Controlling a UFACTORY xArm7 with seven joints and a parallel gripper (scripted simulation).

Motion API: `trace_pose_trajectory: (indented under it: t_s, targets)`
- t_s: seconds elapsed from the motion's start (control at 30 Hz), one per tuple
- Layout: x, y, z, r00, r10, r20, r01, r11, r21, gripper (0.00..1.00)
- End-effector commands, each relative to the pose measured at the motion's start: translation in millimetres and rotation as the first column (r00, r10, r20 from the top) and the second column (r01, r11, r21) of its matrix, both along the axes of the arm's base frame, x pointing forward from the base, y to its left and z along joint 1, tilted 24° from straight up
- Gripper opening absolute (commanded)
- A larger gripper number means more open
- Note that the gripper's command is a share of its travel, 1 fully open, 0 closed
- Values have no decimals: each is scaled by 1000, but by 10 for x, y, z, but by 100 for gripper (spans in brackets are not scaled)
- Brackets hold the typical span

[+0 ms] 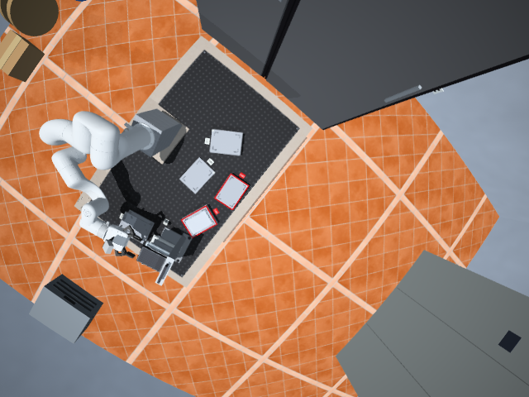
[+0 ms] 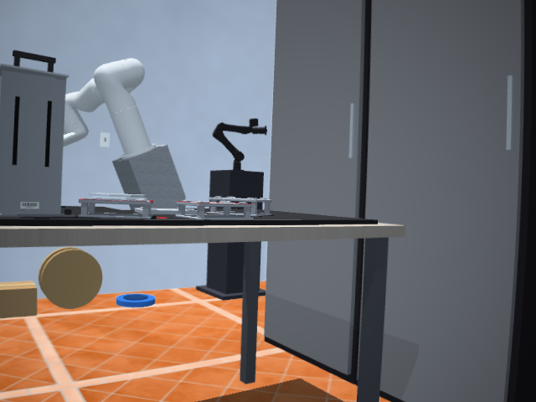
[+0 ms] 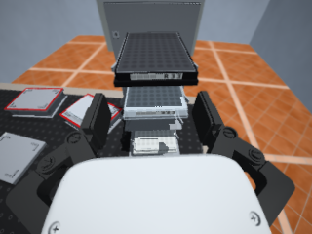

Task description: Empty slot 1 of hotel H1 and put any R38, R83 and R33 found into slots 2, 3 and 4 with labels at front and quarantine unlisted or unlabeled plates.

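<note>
End effector: fingers spread wide, holding nothing, facing the hotel front.
Top plate: dark, labelled short end toward the camera, long axis running away.
Hotel: tabletop corner.

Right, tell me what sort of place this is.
Probably a lab-automation bench: a white robot arm on a black-matted table, stacked well plates with ID labels ahead of its open gripper, and red-edged plate nests with small deck labels.
</note>
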State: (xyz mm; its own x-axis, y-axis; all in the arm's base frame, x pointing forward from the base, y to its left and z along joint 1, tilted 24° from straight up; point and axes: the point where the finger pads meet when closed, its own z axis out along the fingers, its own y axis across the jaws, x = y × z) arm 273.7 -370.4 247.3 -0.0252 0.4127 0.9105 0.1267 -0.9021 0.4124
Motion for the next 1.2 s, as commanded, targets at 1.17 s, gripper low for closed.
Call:
trace_pose_trajectory:
  t_s: [1.17]
  targets:
    - [-291, -120, -173, 1000, 1, 0, -1, 1000, -3, 100]
